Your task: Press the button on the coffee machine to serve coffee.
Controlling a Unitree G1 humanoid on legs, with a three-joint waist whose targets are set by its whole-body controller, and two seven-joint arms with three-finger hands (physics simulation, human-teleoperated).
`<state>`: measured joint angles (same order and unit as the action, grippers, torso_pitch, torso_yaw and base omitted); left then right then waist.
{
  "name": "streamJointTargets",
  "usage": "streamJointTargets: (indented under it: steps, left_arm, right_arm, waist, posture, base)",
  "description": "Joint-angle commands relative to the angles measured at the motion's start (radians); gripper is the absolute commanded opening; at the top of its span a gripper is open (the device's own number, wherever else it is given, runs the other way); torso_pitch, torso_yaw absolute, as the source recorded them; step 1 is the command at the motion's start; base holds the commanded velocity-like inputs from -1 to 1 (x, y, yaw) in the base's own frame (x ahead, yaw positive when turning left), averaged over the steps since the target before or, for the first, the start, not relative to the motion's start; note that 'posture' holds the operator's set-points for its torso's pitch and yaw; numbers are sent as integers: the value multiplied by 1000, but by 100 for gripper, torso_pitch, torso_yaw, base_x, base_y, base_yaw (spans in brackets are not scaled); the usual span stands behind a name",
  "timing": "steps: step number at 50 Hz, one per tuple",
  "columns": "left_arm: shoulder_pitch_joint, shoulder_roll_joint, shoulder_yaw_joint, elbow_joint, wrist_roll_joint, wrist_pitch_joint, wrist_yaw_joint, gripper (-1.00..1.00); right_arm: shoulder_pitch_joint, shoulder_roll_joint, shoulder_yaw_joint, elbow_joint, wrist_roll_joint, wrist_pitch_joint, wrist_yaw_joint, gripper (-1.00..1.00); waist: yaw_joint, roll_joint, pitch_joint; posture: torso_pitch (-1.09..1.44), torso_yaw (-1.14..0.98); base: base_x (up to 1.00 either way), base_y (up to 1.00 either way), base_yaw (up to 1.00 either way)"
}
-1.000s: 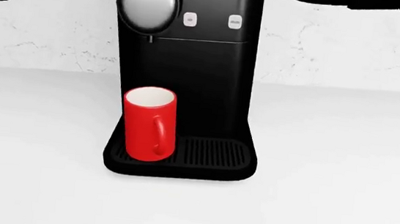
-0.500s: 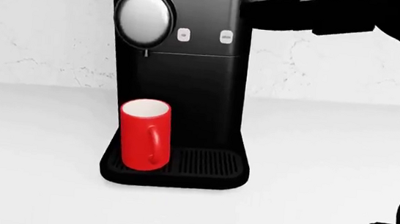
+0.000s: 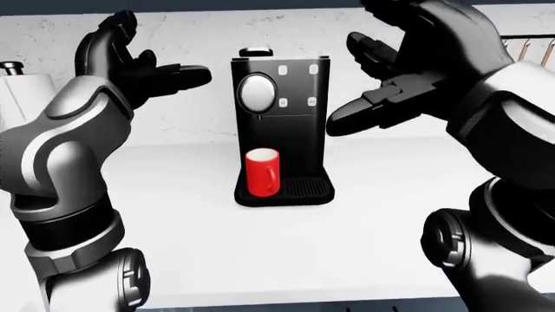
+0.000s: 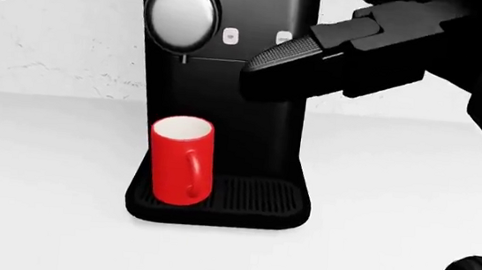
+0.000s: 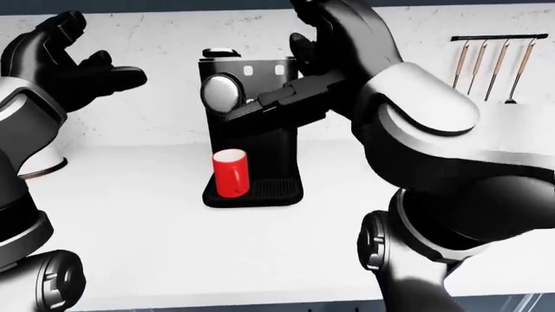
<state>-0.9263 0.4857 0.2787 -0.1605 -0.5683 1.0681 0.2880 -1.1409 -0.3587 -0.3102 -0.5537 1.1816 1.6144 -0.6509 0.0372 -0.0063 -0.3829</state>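
The black coffee machine [image 3: 279, 140] stands on the white counter against the wall. It has a silver round dial [image 3: 256, 92] and several small pale buttons [image 3: 311, 101] on its upper face. A red mug [image 3: 262, 172] stands on the left of its drip tray [image 3: 309, 189], under the spout. My right hand [image 3: 364, 78] is open at the machine's right. In the head view its lowest outstretched finger [image 4: 276, 65] crosses the machine's front just below the lower right button [image 4: 283, 38]; contact cannot be told. My left hand [image 3: 161, 55] is open and empty, raised at the machine's upper left.
A white paper towel roll stands at the far left of the counter [image 3: 174, 214]. Several utensils [image 5: 490, 62] hang on a rail on the wall at the right. The white marbled wall [image 3: 200, 39] runs behind the machine.
My right hand has moved down and left, so its finger now lies across the machine's front near the lower buttons. The head view has shifted slightly. The mug stays put.
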Motion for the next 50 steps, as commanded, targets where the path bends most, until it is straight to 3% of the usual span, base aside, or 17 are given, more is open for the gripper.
streamJointTargets:
  steps: [1, 4, 7, 12, 20, 31, 50]
  left_arm:
    - [-30, 7, 4, -17, 0, -28, 1, 100]
    - [-30, 9, 1, -10, 3, -35, -4, 100]
    - [-32, 10, 1, -11, 5, -34, -4, 100]
    - [-32, 10, 2, -17, 7, -25, -2, 100]
    - [-36, 3, 0, -12, 12, -30, -2, 100]
    - [-32, 4, 0, -12, 14, -31, -3, 100]
    - [-9, 6, 5, -11, 19, -41, -8, 100]
  right_arm:
    - [-26, -27, -6, 11, 209, -10, -179, 100]
    - [4, -140, 69, 13, 442, -130, -333, 100]
    - [43, -225, 135, -17, 560, -248, -370, 100]
    - [65, -282, 157, -45, 582, -306, -360, 100]
    - [48, -338, 191, -87, 729, -370, -459, 100]
    - [115, -314, 203, -132, 756, -383, -490, 100]
    - [142, -194, 259, -107, 724, -344, -516, 100]
  waist:
    - [0, 1, -2]
    - [1, -4, -3]
    - [3, -10, -3]
    - [0, -14, -4]
    - [-1, -20, -3]
    - [-5, -23, -3]
    - [-4, -19, -7]
  posture:
    - [-68, 0]
    - [-68, 0]
    - [-68, 0]
    - [-68, 0]
    - [-68, 0]
    - [-68, 0]
    - [-68, 0]
  base:
    - [0, 0, 0]
    - [0, 0, 0]
    - [0, 0, 0]
    - [0, 0, 0]
    - [0, 0, 0]
    - [0, 0, 0]
    - [0, 0, 0]
